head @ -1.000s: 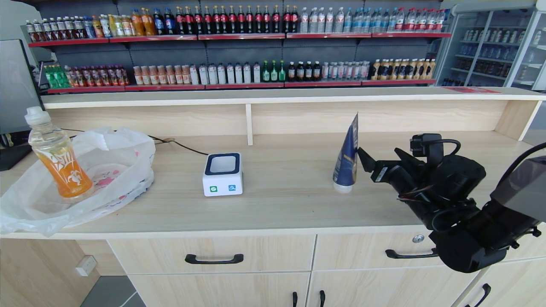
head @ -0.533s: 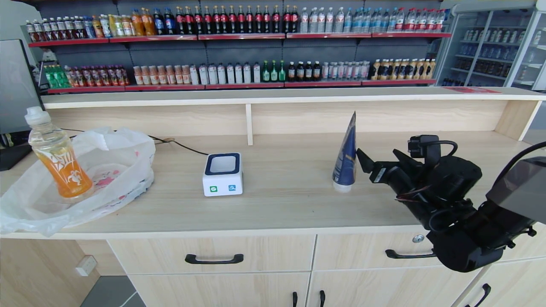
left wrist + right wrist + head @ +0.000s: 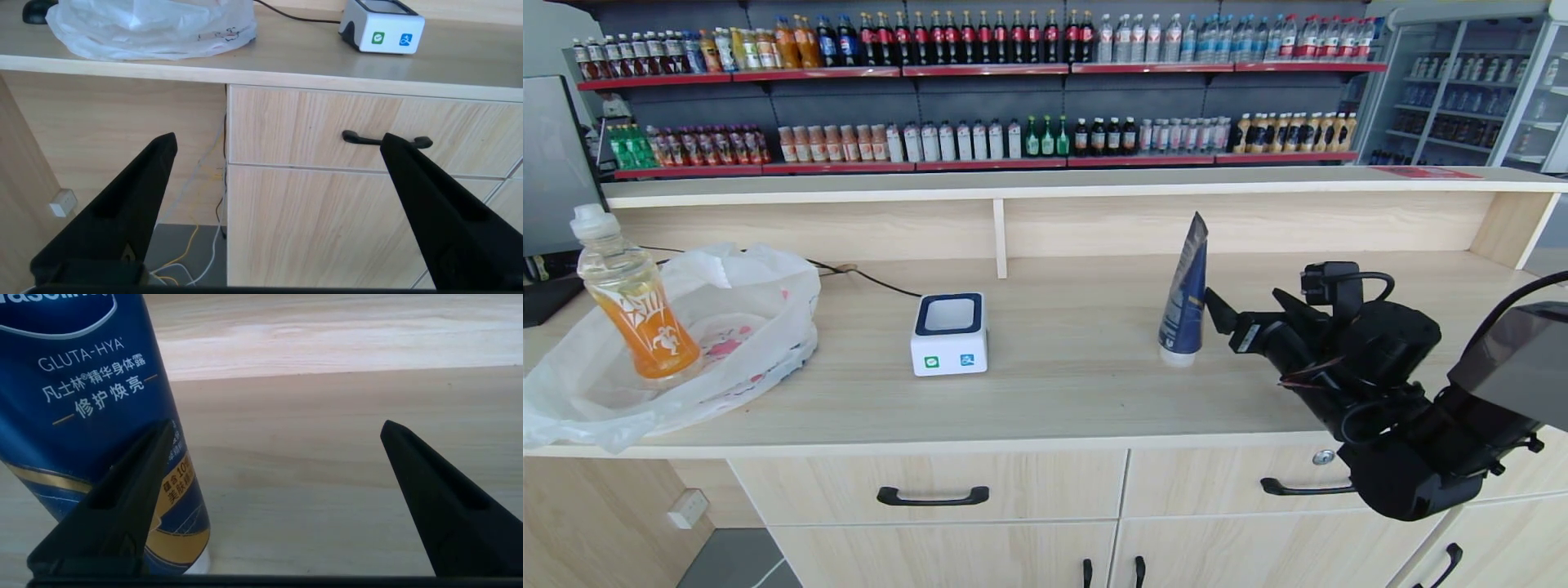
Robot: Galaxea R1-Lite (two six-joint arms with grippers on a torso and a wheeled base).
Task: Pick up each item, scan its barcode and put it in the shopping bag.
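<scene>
Lotion tube (image 3: 1184,298) is standing cap-down on the counter (image 3: 1078,392), well right of the scanner (image 3: 949,333), not yet gripped. Right hand (image 3: 1243,291) is hovering just beside it with its fingers spread apart and nothing between them. In the right wrist view the tube (image 3: 98,416) is lining up with one finger (image 3: 151,469) rather than sitting in the gap of the hand (image 3: 274,429).

Judged step: grasping the tube for scanning. The hand probably needs shifting sideways until the tube is centred, then closing on the stiffer lower body near the cap. The crimped top looks flat and soft, and a tall tube on a small cap should tip easily if a finger is nudging it first.

Left hand (image 3: 278,139) is hanging low in front of the drawer front (image 3: 310,122), fingers wide apart, holding nothing.

Shopping bag (image 3: 735,327) is lying crumpled at the far left of the counter, with an orange drink bottle (image 3: 633,302) standing upright on or in it; hard to tell which. Scanner cable (image 3: 866,278) is trailing behind. Nothing is blocking the way from the tube to the scanner.
</scene>
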